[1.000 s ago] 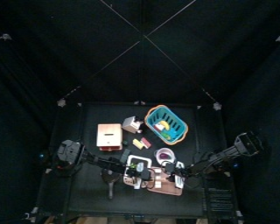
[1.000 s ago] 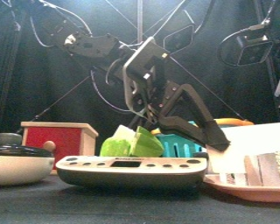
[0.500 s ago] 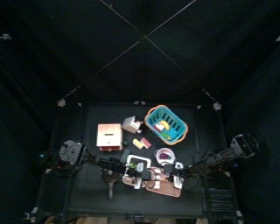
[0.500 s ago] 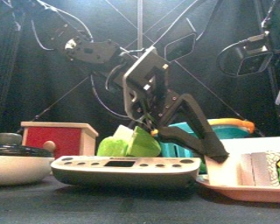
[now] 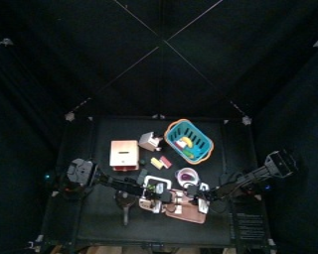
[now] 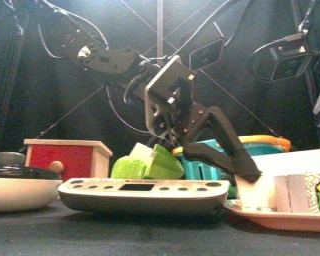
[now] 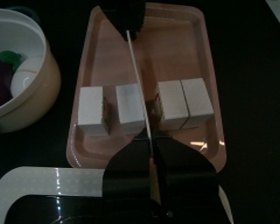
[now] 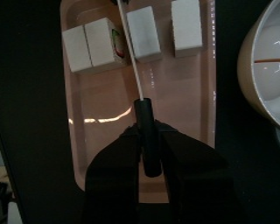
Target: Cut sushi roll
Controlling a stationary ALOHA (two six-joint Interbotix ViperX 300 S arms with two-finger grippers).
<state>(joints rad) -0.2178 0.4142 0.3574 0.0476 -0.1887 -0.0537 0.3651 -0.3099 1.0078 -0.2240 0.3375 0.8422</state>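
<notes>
The sushi roll (image 7: 129, 105) lies as several white pieces across a pink tray (image 7: 178, 35). The right wrist view shows the same pieces (image 8: 101, 42) at the far end of the tray (image 8: 95, 131). My right gripper (image 8: 143, 122) is shut on the black handle of a knife (image 8: 133, 61). The thin blade (image 7: 133, 79) runs across the row, in the gap between the two middle pieces. The blade's far end meets my left gripper (image 7: 150, 147), whose jaws are closed together on it just past the roll.
A white bowl (image 7: 25, 83) with purple and green contents stands beside the tray. In the front view a kitchen scale (image 6: 143, 192), a red box (image 6: 63, 155), a white pot (image 6: 16, 180) and a teal basket (image 6: 210, 165) crowd the table.
Both arms have shifted only slightly over the tray. The knife has come down into the gap in the roll.
</notes>
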